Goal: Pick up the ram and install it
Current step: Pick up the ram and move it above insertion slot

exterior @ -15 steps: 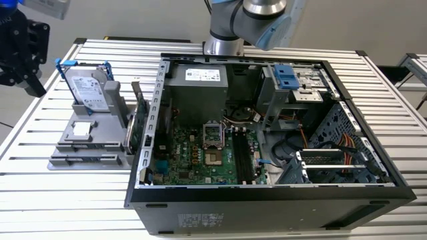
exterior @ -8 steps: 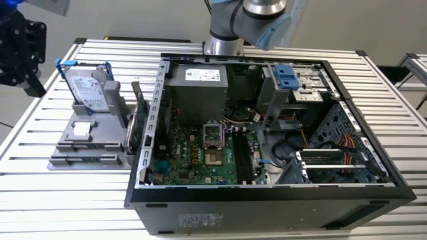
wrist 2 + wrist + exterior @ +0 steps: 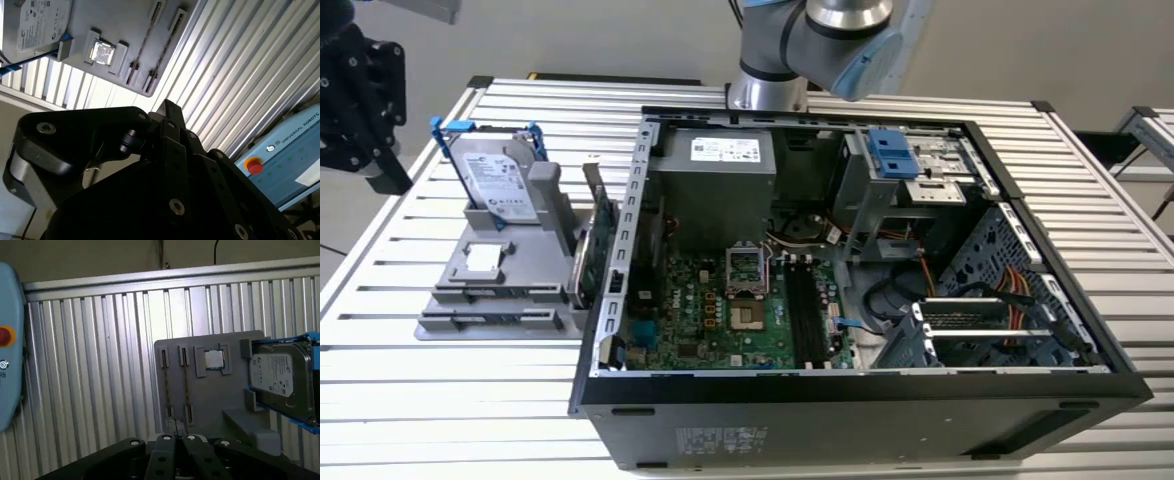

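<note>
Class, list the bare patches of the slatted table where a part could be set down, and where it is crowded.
Bare slats lie between the grey fixture and the table's near edge, to the exterior view's left of the computer case. More lie behind the fixture. Crowded: inside the case, and on the fixture with its hard drive.

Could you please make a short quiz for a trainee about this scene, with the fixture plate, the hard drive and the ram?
1. True or false: the hard drive stands on the gray fixture plate, outside the computer case.
2. Where are the two ram sticks? A) in the motherboard slots; B) in the fixture plate's holders; C) flat on the table slats.
3. Fill in: the hard drive's rails are ____ in colour.
Key: 1 true; 2 B; 3 blue.
</note>
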Motion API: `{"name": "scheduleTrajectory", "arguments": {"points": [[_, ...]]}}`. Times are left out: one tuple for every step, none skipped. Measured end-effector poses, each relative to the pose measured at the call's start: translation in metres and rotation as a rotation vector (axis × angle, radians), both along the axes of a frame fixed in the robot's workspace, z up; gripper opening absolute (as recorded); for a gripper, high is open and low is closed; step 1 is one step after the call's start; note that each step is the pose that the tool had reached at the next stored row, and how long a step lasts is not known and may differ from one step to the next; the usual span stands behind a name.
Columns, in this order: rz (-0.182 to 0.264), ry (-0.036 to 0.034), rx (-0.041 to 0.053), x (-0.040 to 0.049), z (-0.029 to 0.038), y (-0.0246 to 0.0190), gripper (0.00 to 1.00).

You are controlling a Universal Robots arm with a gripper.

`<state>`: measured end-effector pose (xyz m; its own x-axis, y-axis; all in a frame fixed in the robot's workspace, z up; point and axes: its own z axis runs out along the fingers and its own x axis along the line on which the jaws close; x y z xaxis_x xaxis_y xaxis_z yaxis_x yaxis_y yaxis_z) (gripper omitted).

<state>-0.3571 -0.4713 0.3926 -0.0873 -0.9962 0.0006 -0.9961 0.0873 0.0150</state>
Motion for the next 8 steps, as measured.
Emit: {"name": "scheduleTrajectory", "arguments": {"points": [[0.015,-0.0002,-0.0001,0.0,0.0,0.0,0.0],[0.036,-0.0006,-0.0003,0.0,0.0,0.0,0.0],[0.051,-0.001,-0.0004,0.0,0.0,0.0,0.0],[0.064,-0.0014,-0.0004,0.0,0.0,0.0,0.0],[0.077,-0.0017,-0.0005,0.0,0.0,0.0,0.0],[0.091,-0.0019,-0.0005,0.0,0.0,0.0,0.0],[0.103,-0.0021,-0.0005,0.0,0.0,0.0,0.0],[0.116,-0.0021,-0.0005,0.0,0.0,0.0,0.0]]}}
